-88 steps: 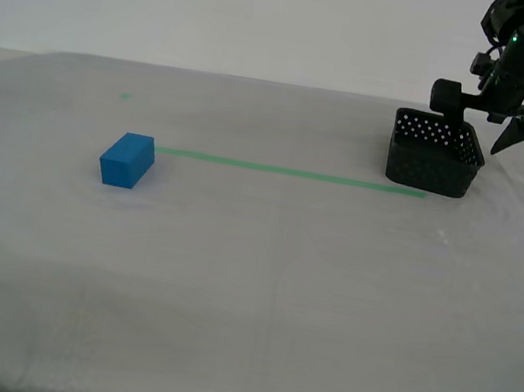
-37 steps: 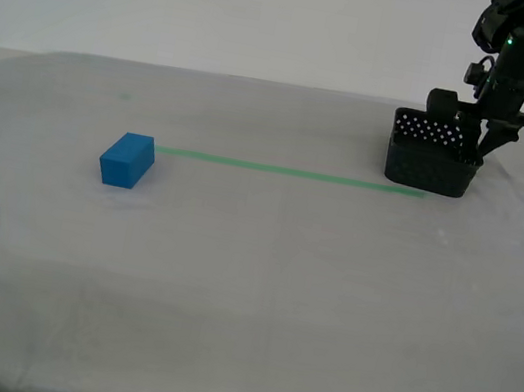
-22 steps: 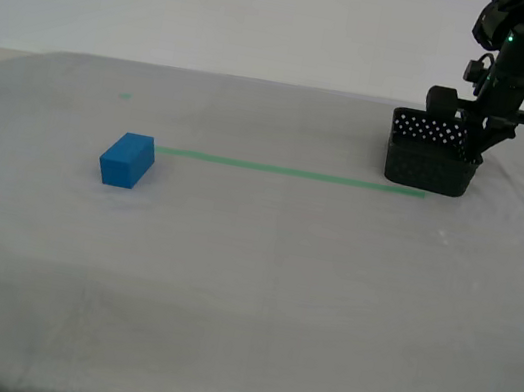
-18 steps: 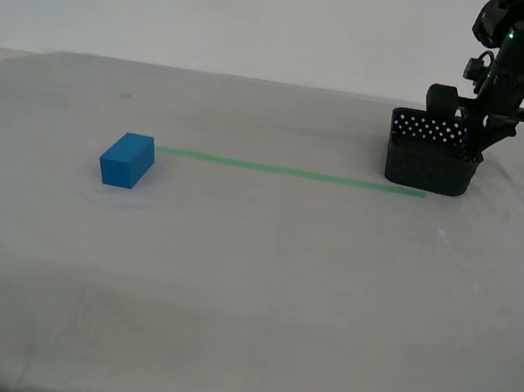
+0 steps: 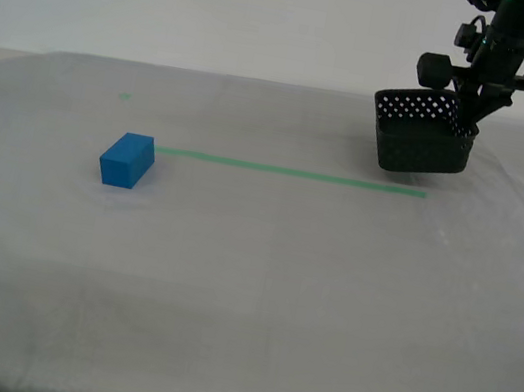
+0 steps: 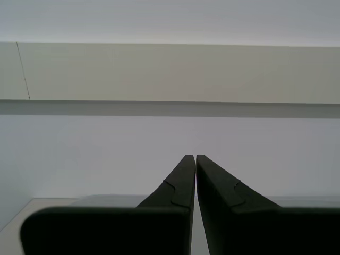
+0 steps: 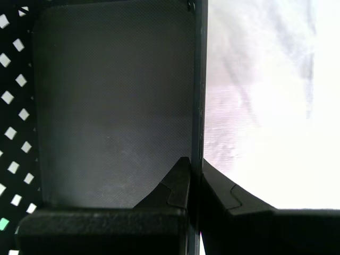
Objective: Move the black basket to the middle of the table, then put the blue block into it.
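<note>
Black basket (image 5: pixel 420 135): hung tilted, clear of the cloth, above the far end of the green tape line (image 5: pixel 292 172), toward the table's far edge at the exterior view's right.
First gripper (image 7: pixel 194 166): fingers pinched one basket wall (image 7: pixel 197 79) between them, one inside, one outside.
Blue block (image 5: pixel 126 160): sat at the tape line's other end, well apart from the basket.
Table (image 5: pixel 241 314): whitish-grey cloth.
Second gripper (image 6: pixel 195 159): fingers pressed together on nothing, facing a pale wall.

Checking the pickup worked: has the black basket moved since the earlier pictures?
Yes. The black basket, pinched by my first gripper, has risen clear of the green tape line and shifted toward the exterior view's left.
</note>
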Controlling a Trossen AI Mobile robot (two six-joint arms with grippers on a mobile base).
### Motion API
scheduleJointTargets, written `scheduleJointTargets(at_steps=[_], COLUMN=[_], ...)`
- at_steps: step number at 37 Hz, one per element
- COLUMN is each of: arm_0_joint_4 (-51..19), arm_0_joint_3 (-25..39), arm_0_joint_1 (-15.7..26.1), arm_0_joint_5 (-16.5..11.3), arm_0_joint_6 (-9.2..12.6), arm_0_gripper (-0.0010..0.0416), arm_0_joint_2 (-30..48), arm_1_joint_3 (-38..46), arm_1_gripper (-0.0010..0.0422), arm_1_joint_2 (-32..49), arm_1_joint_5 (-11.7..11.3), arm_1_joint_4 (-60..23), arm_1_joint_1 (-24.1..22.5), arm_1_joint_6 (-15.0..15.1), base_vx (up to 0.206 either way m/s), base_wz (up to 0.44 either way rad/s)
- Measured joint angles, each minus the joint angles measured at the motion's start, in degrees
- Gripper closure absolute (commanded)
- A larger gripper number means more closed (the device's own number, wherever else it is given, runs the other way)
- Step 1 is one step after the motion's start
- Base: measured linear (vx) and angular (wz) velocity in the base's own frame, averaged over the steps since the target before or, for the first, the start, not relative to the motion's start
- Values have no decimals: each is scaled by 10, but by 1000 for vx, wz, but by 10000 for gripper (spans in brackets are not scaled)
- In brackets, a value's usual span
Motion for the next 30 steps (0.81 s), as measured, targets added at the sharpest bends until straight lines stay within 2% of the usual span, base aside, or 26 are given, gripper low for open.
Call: scheduleJointTargets(at_steps=[5,9,19,30], arm_0_joint_4=[-7,-16,-20,-20], arm_0_joint_3=[0,0,0,0], arm_0_joint_1=[26,51,118,190], arm_0_joint_5=[0,0,0,0], arm_0_joint_6=[4,18,87,127], arm_0_gripper=[407,407,407,406], arm_0_joint_2=[-17,-29,-45,-45], arm_1_joint_3=[0,0,0,0], arm_1_gripper=[412,412,412,412], arm_1_joint_2=[0,0,0,0], arm_1_joint_5=[0,0,0,0], arm_1_joint_4=[0,0,0,0], arm_1_joint_1=[0,0,0,0], arm_1_joint_6=[0,0,0,0], base_vx=[0,0,0,0], base_wz=[0,0,0,0])
